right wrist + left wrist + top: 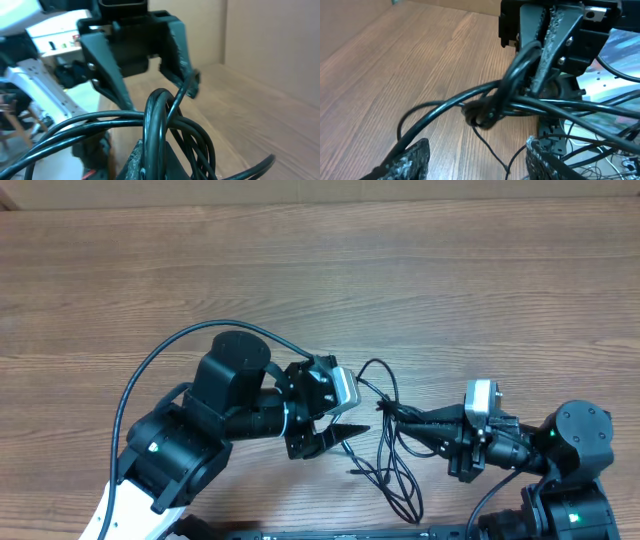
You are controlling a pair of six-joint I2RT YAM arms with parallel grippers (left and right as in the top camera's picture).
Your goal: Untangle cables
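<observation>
**Cables bunched between two grippers above the near middle of the table**

Cables (pixel 384 408), thin and black, hang above the wooden table (pixel 300 270) near its near edge, between the two arms. From above, one loop rises toward the far side and several longer loops trail toward the near edge.

The right gripper (pixel 395 416) reaches in from the right with its jaws clenched on the bundle at its upper part. The left gripper (pixel 350 410) comes in from the left, its jaws spread apart just beside the cables. From above I cannot tell whether it touches them.

The left wrist view shows more. Its own fingers (pixel 412 160) stand wide apart at the bottom of the frame. One thin cord runs down between them and touches neither. Beyond them sits a small knot (pixel 482 112) where several strands cross. The right gripper (pixel 535 70) hangs over it with thick strands pinched in its tips.

The right wrist view looks the other way. The right gripper (pixel 150 155) is closed on a tall arch of cable (pixel 155 115), and the left gripper (pixel 157 87) faces it with both fingers splayed on either side of that arch.
</observation>
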